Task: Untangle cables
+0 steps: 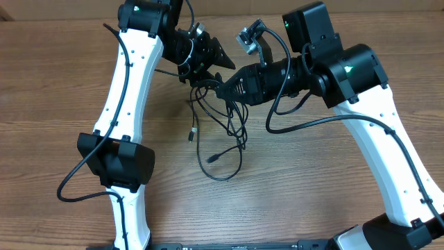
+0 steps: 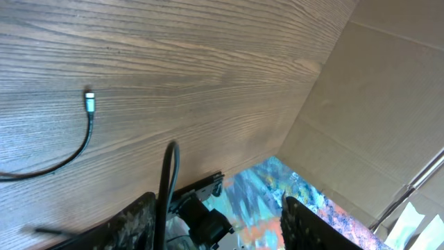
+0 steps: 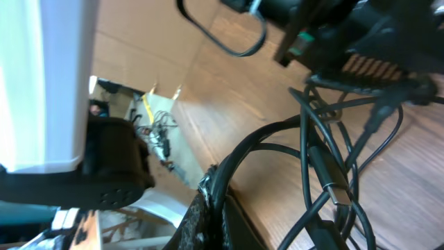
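Cables: black tangle, its strands hanging in loops from the right fingertips above the bench. The upper strands are pinched in the closed right fingers. Left fingers: held apart, seemingly empty, placed just beside that pinch.

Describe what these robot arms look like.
The left arm and right arm share one design: long white shells joined by black joints, each arm showing a green light. Loose black wires loop along them. Wrists and jaws are black; a small camera tops the right wrist.
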Motion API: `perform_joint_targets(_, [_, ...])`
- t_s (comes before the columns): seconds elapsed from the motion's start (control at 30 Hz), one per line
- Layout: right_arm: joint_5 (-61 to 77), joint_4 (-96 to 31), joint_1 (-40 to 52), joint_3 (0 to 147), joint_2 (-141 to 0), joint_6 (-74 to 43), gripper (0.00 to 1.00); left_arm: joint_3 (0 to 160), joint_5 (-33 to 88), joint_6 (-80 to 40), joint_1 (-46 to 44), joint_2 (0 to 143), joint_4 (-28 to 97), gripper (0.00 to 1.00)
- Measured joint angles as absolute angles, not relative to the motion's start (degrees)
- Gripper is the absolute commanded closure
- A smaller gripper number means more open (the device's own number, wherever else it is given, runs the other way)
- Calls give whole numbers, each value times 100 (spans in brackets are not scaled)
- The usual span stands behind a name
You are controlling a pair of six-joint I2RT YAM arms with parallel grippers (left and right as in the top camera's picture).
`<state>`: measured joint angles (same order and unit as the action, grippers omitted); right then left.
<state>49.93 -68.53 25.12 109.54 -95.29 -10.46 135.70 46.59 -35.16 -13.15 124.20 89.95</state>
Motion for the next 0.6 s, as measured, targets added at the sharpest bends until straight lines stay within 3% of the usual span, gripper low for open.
perform_joint_targets(0.13, [4281, -6858, 2512, 10954, -9529, -1149, 97, 13570, 4630, -3487, -1315, 12420, 9008, 26])
perform_joint_targets(0.6, [2200, -6853, 2512, 10954, -9529, -1723, 97, 13570, 4495, -4204, -1188, 12420, 9004, 27])
